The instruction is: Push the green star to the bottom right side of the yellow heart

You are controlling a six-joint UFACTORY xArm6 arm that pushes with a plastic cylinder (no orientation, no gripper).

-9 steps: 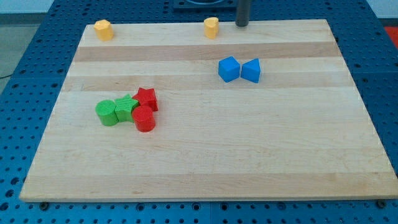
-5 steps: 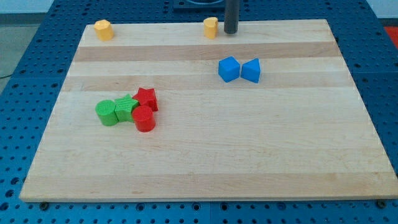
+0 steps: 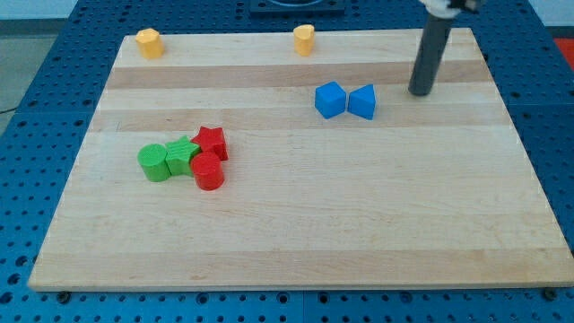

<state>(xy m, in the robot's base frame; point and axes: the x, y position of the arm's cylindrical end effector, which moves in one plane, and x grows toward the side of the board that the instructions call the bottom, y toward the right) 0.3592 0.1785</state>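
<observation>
The green star (image 3: pixel 183 156) lies at the view's left middle, wedged between a green cylinder (image 3: pixel 154 162) on its left and a red star (image 3: pixel 212 142) and red cylinder (image 3: pixel 208 171) on its right. The yellow heart (image 3: pixel 305 39) sits at the board's top edge, near the middle. My tip (image 3: pixel 419 91) rests on the board at the upper right, just right of two blue blocks, far from the green star and well right of and below the yellow heart.
Two blue blocks, a cube-like one (image 3: pixel 329 100) and a wedge-like one (image 3: pixel 362 101), touch each other left of my tip. A second yellow block (image 3: pixel 149 42) sits at the top left corner. The wooden board (image 3: pixel 296 233) lies on a blue pegboard table.
My tip has moved from beside the yellow heart at the top edge to the right and down, to just right of the blue blocks. No block has moved.
</observation>
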